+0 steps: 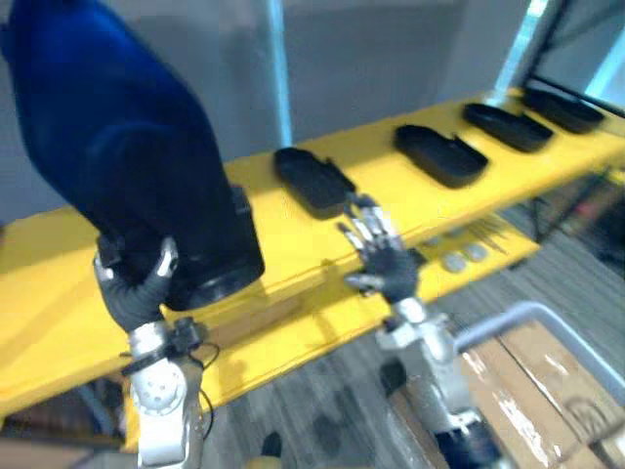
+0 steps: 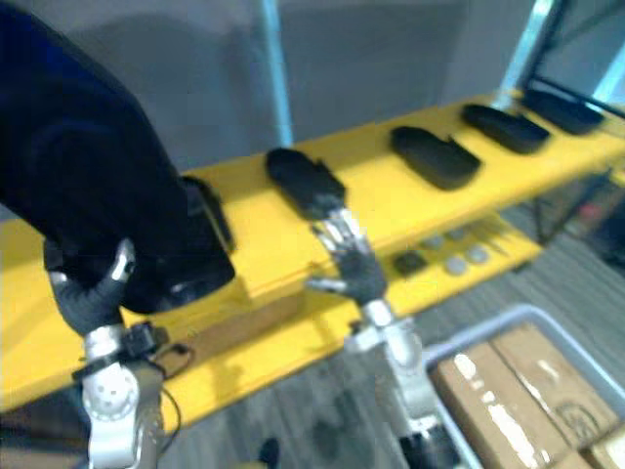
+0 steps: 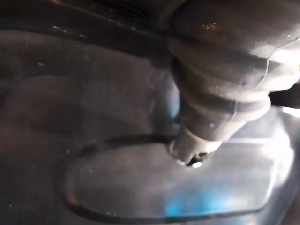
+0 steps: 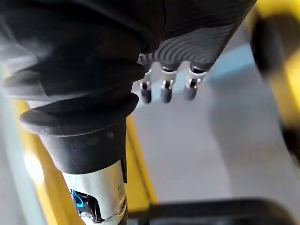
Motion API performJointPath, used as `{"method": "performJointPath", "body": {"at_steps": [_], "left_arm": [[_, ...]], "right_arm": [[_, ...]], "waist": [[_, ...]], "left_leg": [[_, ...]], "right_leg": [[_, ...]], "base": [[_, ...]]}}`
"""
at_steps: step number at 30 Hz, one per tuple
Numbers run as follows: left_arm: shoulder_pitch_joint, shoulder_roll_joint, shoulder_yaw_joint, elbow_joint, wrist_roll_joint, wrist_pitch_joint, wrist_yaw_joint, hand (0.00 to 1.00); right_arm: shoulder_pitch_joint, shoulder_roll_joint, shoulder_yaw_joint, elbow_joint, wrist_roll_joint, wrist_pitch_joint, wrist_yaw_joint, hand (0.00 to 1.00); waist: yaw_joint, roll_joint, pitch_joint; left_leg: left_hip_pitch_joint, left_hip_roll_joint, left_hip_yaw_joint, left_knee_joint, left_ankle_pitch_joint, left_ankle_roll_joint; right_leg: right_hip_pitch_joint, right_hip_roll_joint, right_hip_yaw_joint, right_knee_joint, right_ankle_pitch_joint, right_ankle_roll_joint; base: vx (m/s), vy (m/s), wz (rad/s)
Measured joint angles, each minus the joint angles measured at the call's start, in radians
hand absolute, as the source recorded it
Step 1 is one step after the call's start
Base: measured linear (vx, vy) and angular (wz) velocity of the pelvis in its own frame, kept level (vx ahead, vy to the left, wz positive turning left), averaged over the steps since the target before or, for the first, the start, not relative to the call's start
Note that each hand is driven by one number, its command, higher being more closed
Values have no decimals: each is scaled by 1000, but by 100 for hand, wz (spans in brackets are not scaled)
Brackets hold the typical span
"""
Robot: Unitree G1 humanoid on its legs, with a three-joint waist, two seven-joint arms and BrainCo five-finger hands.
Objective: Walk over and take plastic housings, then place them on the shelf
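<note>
My left hand is shut on the lower end of a large black plastic housing, thumb hooked over its rim. The housing is held tilted in the air, with its bottom in front of the yellow shelf. In the left wrist view the dark cover lies against the housing's smooth surface. My right hand hovers open over the shelf, fingers straight, just in front of a smaller black housing that lies flat.
Three more flat black housings lie in a row along the shelf to the right. A lower yellow shelf carries small round parts. A grey bin with cardboard boxes stands at the lower right.
</note>
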Motion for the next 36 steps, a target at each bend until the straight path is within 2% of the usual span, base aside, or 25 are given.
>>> {"method": "performJointPath", "body": {"at_steps": [1,2,3,4,5,6,7,8,10,11,12,13,15,21,23,24,25,26,27,29,30,31,32,33,36], "left_arm": [[27,-9,16,1,-24,0,-10,100],[52,-20,39,1,-46,-1,-22,100],[80,-24,50,0,-74,-14,-29,100],[107,-24,53,-3,-87,-35,-37,100],[115,-24,55,-7,-96,-44,-44,100],[117,-31,54,-9,-108,-54,-63,100],[124,-40,39,-22,-109,-55,-74,100],[122,-39,26,-28,-109,-59,-80,100],[118,-33,-15,-51,-109,-75,-114,100],[111,-30,-27,-51,-109,-73,-118,100],[106,-19,-50,-50,-109,-73,-127,100],[99,-16,-68,-48,-109,-72,-143,100],[74,-17,-105,-42,-108,-72,-160,100],[-21,11,-129,-15,-65,-71,-182,100],[-59,25,-138,26,-57,-55,-199,100],[-67,24,-140,37,-57,-45,-206,100],[-77,26,-142,52,-55,-26,-218,100],[-80,29,-142,54,-46,-18,-220,100],[-84,53,-144,58,-29,-11,-220,100],[-93,77,-151,60,-24,-4,-219,100],[-98,104,-151,60,-21,0,-211,100],[-100,130,-139,64,-17,2,-201,100],[-99,124,-145,68,-10,9,-193,100],[-76,99,-158,69,10,18,-181,100],[-64,71,-165,55,11,19,-158,100]], "right_arm": [[-2,-3,-2,1,-18,0,-11,0],[0,-8,-2,7,-29,1,-26,0],[0,-24,-4,13,-32,1,-29,0],[1,-41,-10,21,-32,1,-27,0],[3,-44,-15,23,-31,1,-26,0],[11,-48,-31,23,-26,1,-23,0],[36,-49,-41,22,-23,-4,-23,0],[56,-49,-44,22,-22,-8,-24,0],[95,-43,-39,20,-22,-21,-24,0],[99,-38,-40,20,-22,-22,-25,0],[115,-25,-39,19,-22,-26,-26,0],[131,-13,-41,17,-23,-41,-28,0],[157,-6,-49,10,-24,-65,-46,0],[180,18,-56,6,-24,-71,-84,0],[204,15,-60,4,-26,-71,-118,0],[211,15,-59,4,-35,-71,-136,0],[225,16,-60,3,-51,-71,-161,0],[230,16,-61,3,-58,-70,-169,0],[236,16,-62,2,-65,-70,-179,0],[235,27,-61,-17,-65,-70,-175,0],[236,40,-64,-55,-69,-71,-157,0],[236,62,-66,-93,-82,-76,-138,0],[241,58,-69,-106,-95,-84,-130,0],[243,40,-78,-116,-113,-94,-129,0],[235,10,-78,-133,-142,-111,-118,0]], "waist": [[-1,-10,4],[1,-8,6],[9,1,8],[26,1,9],[33,-12,15],[34,3,15],[27,22,10],[16,24,7],[-2,-10,6],[-9,-19,8],[-24,-40,-3],[-39,-51,-5],[-54,-48,-4],[-56,-36,2],[-61,-14,18],[-61,-8,25],[-66,2,36],[-73,6,47],[-91,22,64],[-93,18,66],[-93,-6,67],[-98,-69,65],[-109,-72,71],[-105,-45,72],[-79,-9,43]], "left_leg": [[3,17,76,1,3,67],[-5,29,142,3,-2,116],[-29,46,208,29,-30,135],[-54,58,259,56,-63,104],[-76,63,281,89,-64,111],[-111,73,298,191,-62,113],[-95,90,323,240,-58,83],[-94,86,328,240,-40,38],[-68,52,348,184,-26,12],[-62,46,359,166,-18,1],[-51,29,372,116,7,0],[-19,10,375,41,47,-3],[25,-15,372,-50,97,3],[46,-44,370,-63,95,14],[57,-58,362,-63,79,32],[63,-61,361,-63,76,35],[73,-61,350,-63,71,41],[79,-56,334,-63,69,45],[73,-26,306,-64,65,51],[50,4,284,-64,64,51],[30,7,281,-64,57,40],[20,-35,287,-44,53,35],[-1,-38,289,6,54,49],[-10,-19,289,32,63,33],[-13,-14,284,-56,101,20]], "right_leg": [[30,-3,-48,1,1,-1],[49,-5,-90,1,1,-1],[70,-9,-129,1,0,-3],[73,-20,-141,-7,-8,-13],[71,-34,-143,-14,-24,-16],[68,-45,-148,-10,-40,5],[69,-42,-139,2,-44,16],[71,-42,-138,11,-46,24],[63,-75,-123,10,-36,41],[61,-80,-122,8,-33,43],[50,-93,-120,1,-23,47],[51,-102,-121,-5,-11,48],[58,-113,-122,-5,3,53],[68,-145,-106,15,23,55],[48,-176,-86,104,20,50],[30,-189,-70,153,19,38],[-15,-202,-11,262,29,-12],[-43,-203,28,324,44,-36],[-109,-164,110,396,-19,-53],[-129,-73,156,277,-75,-49],[-129,-12,182,132,-72,-47],[-128,-24,222,56,-41,-24],[-120,-34,199,66,-32,-10],[-103,-25,182,63,-29,-6],[-84,13,171,-51,34,-9]], "base": [[-9,-108,187],[5,-98,187],[-2,17,160],[1,56,114],[11,91,56],[46,86,15],[65,95,12],[74,103,-5],[61,113,-6],[48,104,-8],[46,71,-1],[53,67,4],[41,55,18],[2,28,4],[-51,80,14],[-53,126,18],[-26,82,12],[-53,38,38],[-48,-22,41],[-58,-56,45],[-51,-96,67],[-3,-98,84],[53,-96,78],[105,-87,52],[116,-47,24]]}}
